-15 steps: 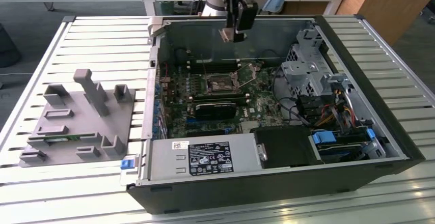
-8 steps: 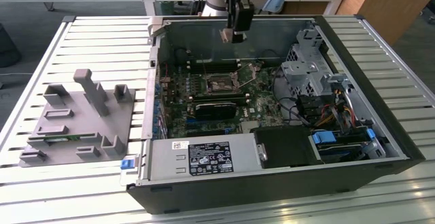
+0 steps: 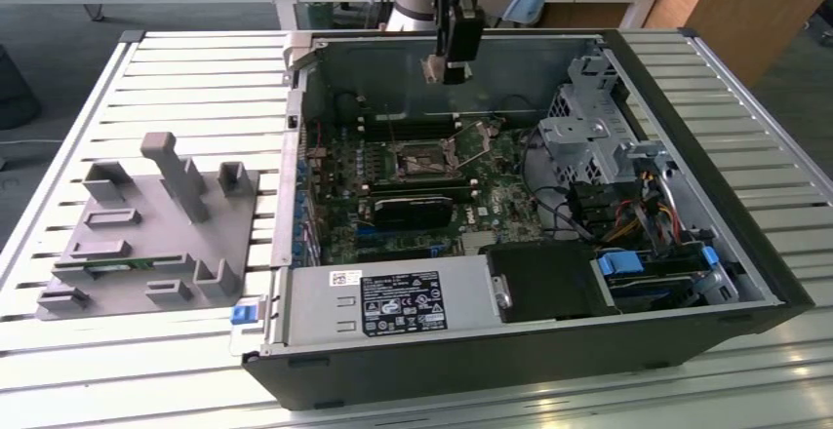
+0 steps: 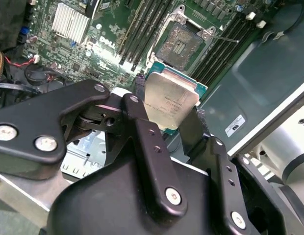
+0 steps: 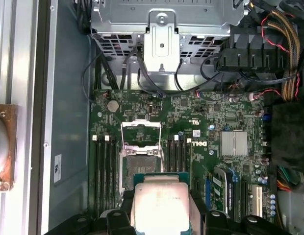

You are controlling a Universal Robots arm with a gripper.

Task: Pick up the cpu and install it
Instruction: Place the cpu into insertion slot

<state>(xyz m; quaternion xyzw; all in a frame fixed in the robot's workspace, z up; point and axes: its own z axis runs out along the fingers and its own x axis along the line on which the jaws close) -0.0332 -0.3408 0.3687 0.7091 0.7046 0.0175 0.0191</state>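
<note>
Cpu in pincer above open socket, second wrist view

Bright daylight, glare on table, case shadowed

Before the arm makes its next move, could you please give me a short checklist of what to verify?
1. The cpu is gripped by the hand: ok.
2. The socket is empty, with its frame lifted: ok.
3. The hand is over the motherboard, with the cpu apart from the socket: ok.
4. The cpu corner marks match the socket: cannot tell.
5. Nothing is lying across the socket: ok.
</note>
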